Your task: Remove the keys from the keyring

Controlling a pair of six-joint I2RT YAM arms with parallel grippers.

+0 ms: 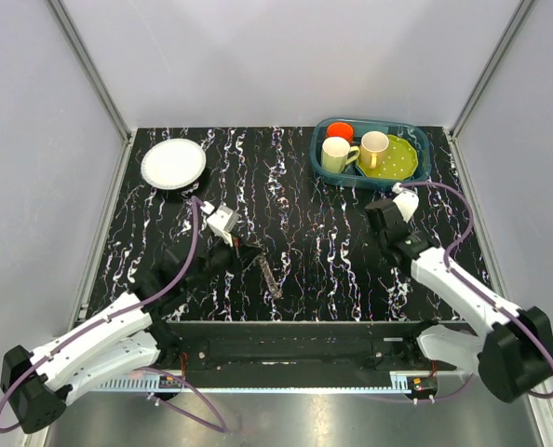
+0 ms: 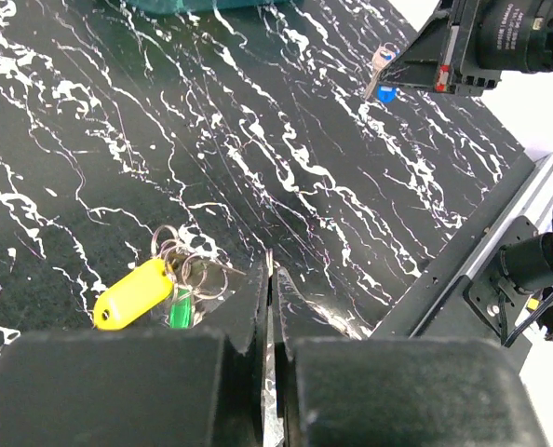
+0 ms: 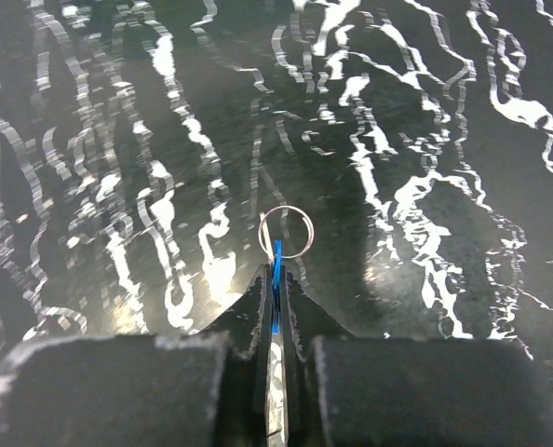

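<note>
The left claw (image 1: 233,242) sits low over the left-centre of the black marbled counter (image 1: 332,251). In its wrist view the left claw (image 2: 268,279) is pinched shut, the two fingers pressed together. A thin bright sliver shows in the seam between them, and I cannot tell what it is.

The keyring (image 2: 195,270) hangs from those fingertips, just left of them in that view, as a cluster of overlapping thin wire loops. A yellow tag (image 2: 132,294) sticks out from it to the left, and a green tag (image 2: 179,309) lies tucked against the near side.

The right claw (image 1: 386,214) is well apart from this, over the right side of the counter, near the teal tub (image 1: 419,140) of mugs (image 1: 337,154) in the far right corner. Its fingers are closed narrowly on a blue-headed key (image 3: 276,264), held edge-on between the tips of the right claw (image 3: 276,279). A small ring (image 3: 302,247) juts out past the fingertips over the counter. The left wrist view shows the same claw (image 2: 395,71) with the blue-headed key (image 2: 383,82) hanging from it.

A white plate (image 1: 173,163) rests at the far left.
</note>
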